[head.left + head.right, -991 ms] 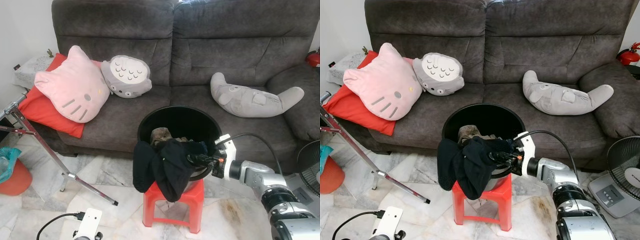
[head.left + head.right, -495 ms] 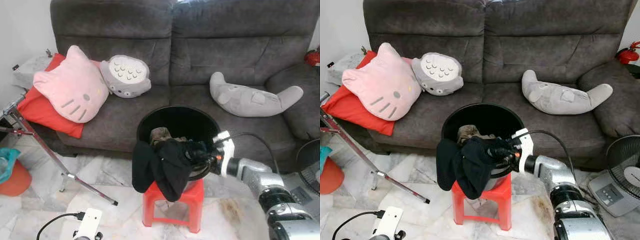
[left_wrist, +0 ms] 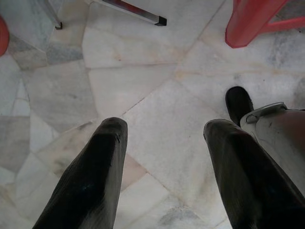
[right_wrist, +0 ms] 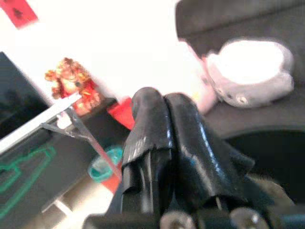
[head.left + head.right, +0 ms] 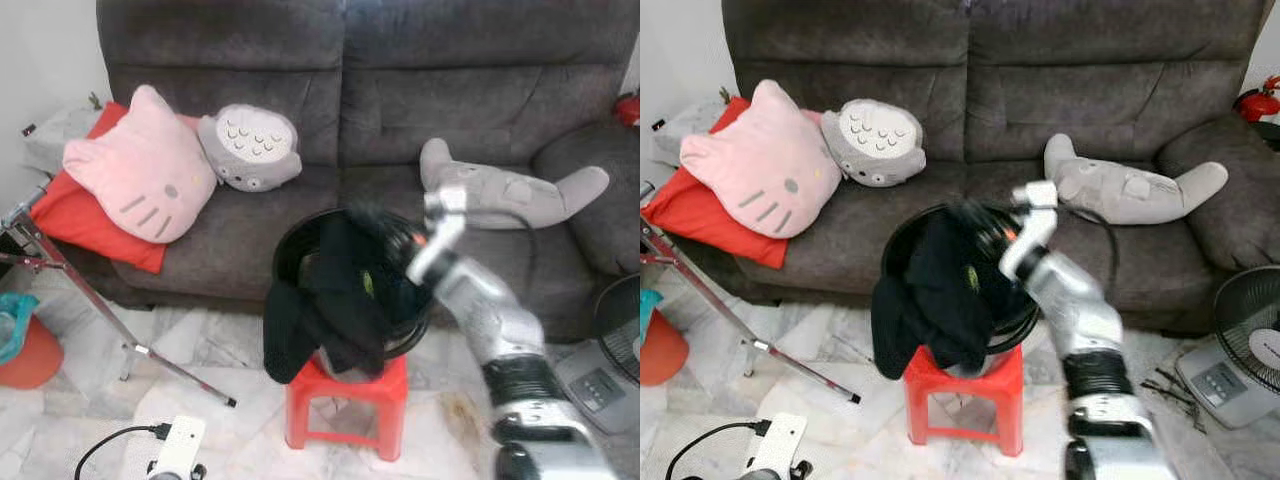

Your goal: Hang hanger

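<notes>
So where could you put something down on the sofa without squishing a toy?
The sofa has bare seat between the round grey pillow and the long grey plush, just behind the black bucket. The left end is crowded: pink cat pillow on a red cushion.

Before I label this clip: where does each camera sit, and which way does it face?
Eye views: head, looking down at the sofa, black bucket on the red stool; right gripper lifts a black garment.
Left wrist view: low, facing the marble floor; left gripper open.
Right wrist view: along shut fingers gripping the garment.
Shared: the stool shows in the eye views and the left wrist view.
</notes>
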